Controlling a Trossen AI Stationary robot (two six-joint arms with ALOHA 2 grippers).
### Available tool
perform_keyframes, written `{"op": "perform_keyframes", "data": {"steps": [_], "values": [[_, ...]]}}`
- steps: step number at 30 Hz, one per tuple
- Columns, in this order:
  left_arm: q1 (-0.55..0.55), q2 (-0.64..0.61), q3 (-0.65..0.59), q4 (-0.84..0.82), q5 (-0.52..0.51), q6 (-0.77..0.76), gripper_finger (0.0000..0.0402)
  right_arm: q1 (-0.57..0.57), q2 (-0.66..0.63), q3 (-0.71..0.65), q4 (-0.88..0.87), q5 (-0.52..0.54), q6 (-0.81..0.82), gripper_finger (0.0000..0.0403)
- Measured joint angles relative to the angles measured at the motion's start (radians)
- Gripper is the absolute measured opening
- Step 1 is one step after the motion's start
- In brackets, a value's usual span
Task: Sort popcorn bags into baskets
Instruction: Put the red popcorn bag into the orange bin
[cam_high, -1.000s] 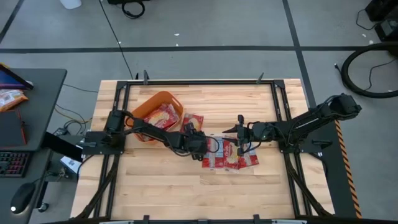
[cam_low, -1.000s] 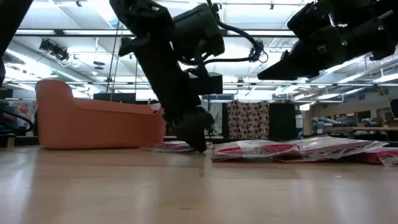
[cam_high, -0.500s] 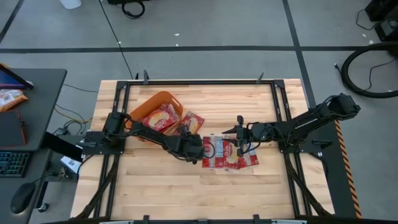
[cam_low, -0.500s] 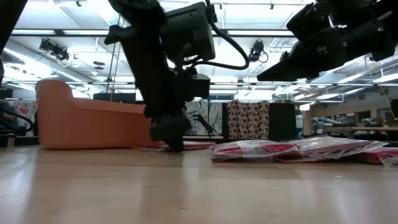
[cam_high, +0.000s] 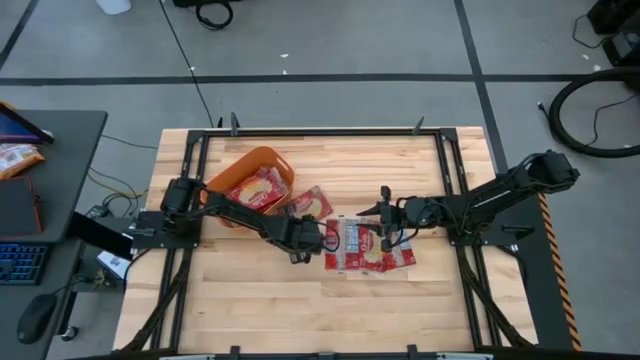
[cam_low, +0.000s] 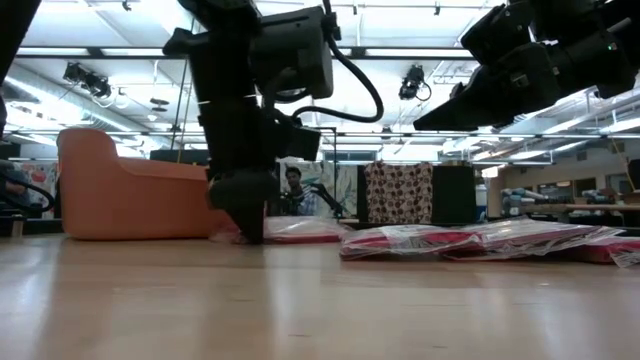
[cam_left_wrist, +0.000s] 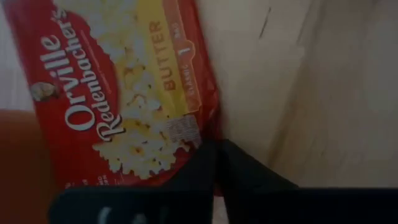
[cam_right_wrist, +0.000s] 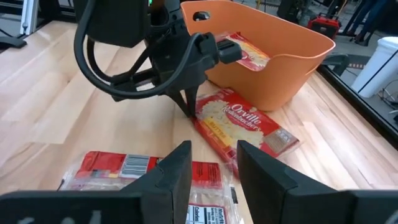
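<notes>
A red popcorn bag lies flat on the wooden table beside the orange basket, which holds more red bags. My left gripper stands at this bag's near edge, pointing down, shut on it. Several more popcorn bags lie side by side in the middle of the table. My right gripper hovers open above them with nothing between its fingers. My left gripper comes from above, fingers pointing down, and is shut on the edge of the popcorn bag near one corner. The fingertips meet the bag at table height. The rest of the bag lies flat on the wood.
The basket's wall stands close behind the held bag. Black frame rails run along the table's left and right sides. A desk with a keyboard is off the left edge. A person shows far back in the room.
My left gripper has travelled toward the table's left and near edges, from the row of bags to the near edge of the bag by the basket. That bag has shifted a little toward the near edge. My right arm has kept still.
</notes>
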Motion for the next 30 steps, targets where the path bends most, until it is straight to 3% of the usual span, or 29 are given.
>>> {"op": "perform_keyframes", "data": {"steps": [7,18,30], "values": [[-0.022,-0.012,0.016,-0.029,-0.034,0.055,0.0005,0.001,0.000,0.000,-0.001,-0.003,0.008,0.0132],[-0.045,-0.023,0.186,-0.184,-0.127,0.141,0.0002,0.001,0.000,0.000,-0.004,-0.016,-0.001,0.0132],[-0.054,-0.026,0.401,-0.589,-0.205,0.106,0.0001,0.001,0.000,0.000,-0.009,-0.018,-0.003,0.0132]]}}
